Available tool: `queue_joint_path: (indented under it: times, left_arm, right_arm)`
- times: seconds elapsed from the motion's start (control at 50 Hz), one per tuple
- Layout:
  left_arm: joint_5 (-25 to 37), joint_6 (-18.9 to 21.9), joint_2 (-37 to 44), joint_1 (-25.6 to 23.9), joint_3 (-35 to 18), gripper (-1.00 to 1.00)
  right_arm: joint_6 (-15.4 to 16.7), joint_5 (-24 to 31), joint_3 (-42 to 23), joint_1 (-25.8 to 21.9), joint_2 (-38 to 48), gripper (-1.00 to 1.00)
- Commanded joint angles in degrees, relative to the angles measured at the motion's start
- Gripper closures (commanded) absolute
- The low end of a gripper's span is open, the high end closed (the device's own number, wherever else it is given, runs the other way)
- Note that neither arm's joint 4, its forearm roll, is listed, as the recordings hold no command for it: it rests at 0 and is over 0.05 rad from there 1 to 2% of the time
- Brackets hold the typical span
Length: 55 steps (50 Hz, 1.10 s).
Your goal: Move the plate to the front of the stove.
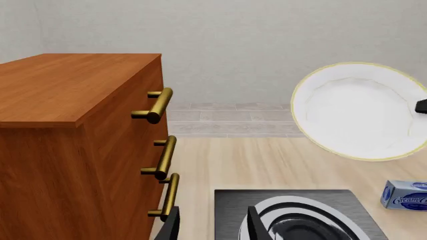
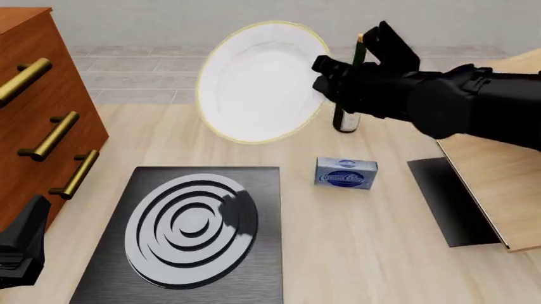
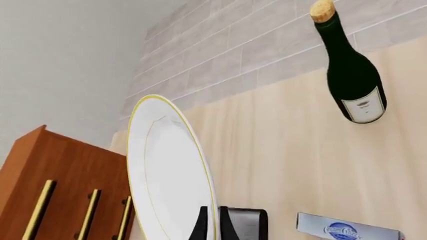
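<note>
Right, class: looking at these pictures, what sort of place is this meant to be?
Most likely a simulated kitchen: a stove with a ring burner on a wooden counter, a white plate held up by the right arm, plus a corked bottle and a tiled back wall.

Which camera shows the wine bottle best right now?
The right wrist view: the wine bottle shows whole, cork to label. In the front view the right end effector covers most of it. The left wrist view misses it.

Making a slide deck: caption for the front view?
Right hand lifts the tilted plate above the table, beyond the stove.
</note>
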<state>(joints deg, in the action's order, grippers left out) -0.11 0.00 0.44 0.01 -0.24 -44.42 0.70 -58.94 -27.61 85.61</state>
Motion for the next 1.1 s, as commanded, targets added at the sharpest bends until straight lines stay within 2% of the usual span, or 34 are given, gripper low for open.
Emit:
queue_joint_path:
  times: [0.02, 0.24, 0.5, 0.84, 1.1]
  left_arm:
    - [0.00, 0.00, 0.00, 0.00, 0.00, -1.00]
    - [0.00, 0.00, 0.01, 0.00, 0.00, -1.00]
    - [0.00, 0.00, 0.00, 0.00, 0.00, -1.00]
    - [0.00, 0.00, 0.00, 0.00, 0.00, -1.00]
    - [0.00, -0.01, 0.00, 0.00, 0.00, -1.00]
  right_arm:
    - [-1.27, -2.66, -3.62, -1.28, 6.09, 1.00]
    - [-2.04, -5.87, -7.85, -0.74, 14.99, 1.00]
    - [-1.63, -5.56, -15.64, -1.06, 23.71, 1.00]
    - [-1.78, -5.34, -22.00, -2.63, 31.07, 1.00]
    - [-4.41, -6.29, -25.05, -3.00, 35.52, 1.00]
